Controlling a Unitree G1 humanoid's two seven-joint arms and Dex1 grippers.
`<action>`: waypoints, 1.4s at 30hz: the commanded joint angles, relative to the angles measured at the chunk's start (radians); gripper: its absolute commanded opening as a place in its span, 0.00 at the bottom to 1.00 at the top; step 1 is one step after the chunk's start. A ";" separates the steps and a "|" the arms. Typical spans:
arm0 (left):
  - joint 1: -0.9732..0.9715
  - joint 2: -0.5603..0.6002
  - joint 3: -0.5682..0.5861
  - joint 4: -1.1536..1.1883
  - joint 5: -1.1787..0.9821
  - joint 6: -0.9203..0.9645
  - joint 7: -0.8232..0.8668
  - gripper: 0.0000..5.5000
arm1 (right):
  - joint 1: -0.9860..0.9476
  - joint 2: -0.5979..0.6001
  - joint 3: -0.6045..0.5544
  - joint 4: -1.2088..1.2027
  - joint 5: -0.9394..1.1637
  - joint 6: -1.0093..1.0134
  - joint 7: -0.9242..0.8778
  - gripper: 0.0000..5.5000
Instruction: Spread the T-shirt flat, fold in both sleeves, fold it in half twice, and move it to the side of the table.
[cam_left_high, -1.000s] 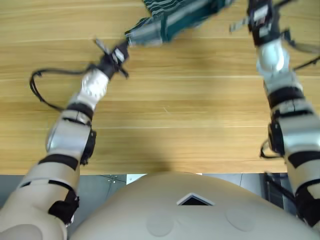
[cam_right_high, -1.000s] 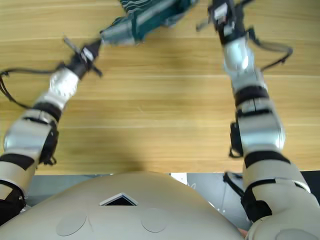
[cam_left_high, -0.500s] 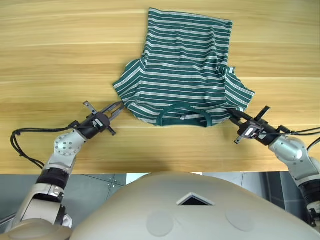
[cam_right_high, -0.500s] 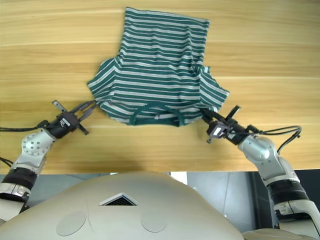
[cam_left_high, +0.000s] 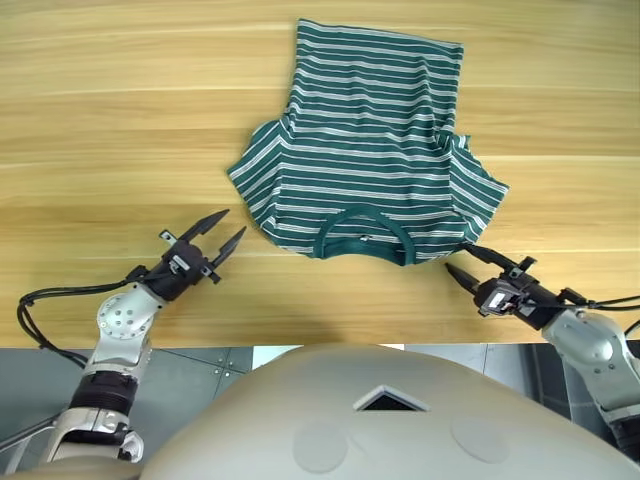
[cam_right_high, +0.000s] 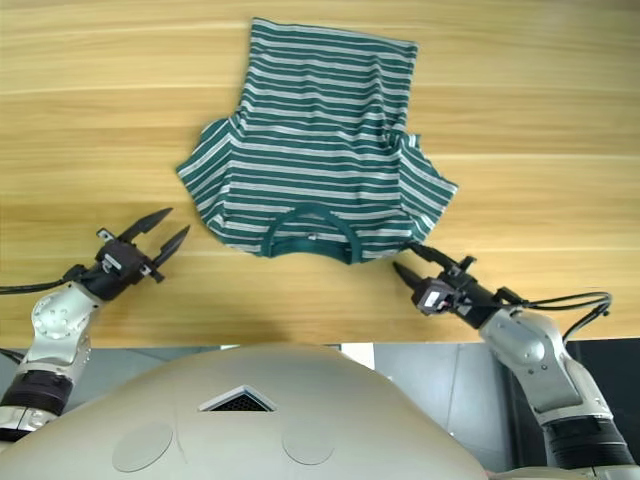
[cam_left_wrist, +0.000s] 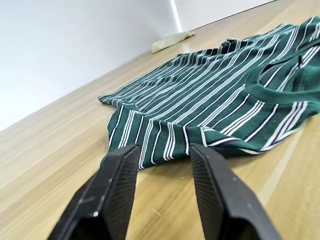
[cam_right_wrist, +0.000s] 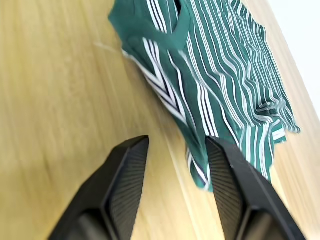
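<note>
A green T-shirt with white stripes lies on the wooden table, collar toward me and hem at the far side. Its sleeves stick out from the body on both sides. My left gripper stands open just off the shirt's near left shoulder, nothing between its fingers. The left wrist view looks along the table at the shirt. My right gripper is open too, one fingertip touching the near right shoulder corner. The right wrist view has the striped cloth just beyond the fingers.
The table's front edge runs right behind both grippers. Bare wood stretches to the left and right of the shirt. A small pale flat object lies far off by the white wall.
A second ago both arms were stretched far out with the shirt bunched. Half a second ago the grippers held its shoulder corners; now both have opened and drawn back slightly.
</note>
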 joint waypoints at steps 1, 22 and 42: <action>-0.011 0.029 0.077 -0.119 -0.126 0.010 -0.062 0.34 | 0.028 0.011 -0.122 -0.148 0.321 -0.107 0.029 0.38; -0.715 -0.085 -0.190 0.574 0.912 0.091 0.620 0.34 | -0.495 0.138 0.085 0.529 -0.173 0.018 -0.192 0.38; -0.437 -0.039 -0.156 0.335 0.818 0.131 0.668 0.34 | -0.633 0.325 -0.203 0.160 0.414 0.038 -0.277 0.38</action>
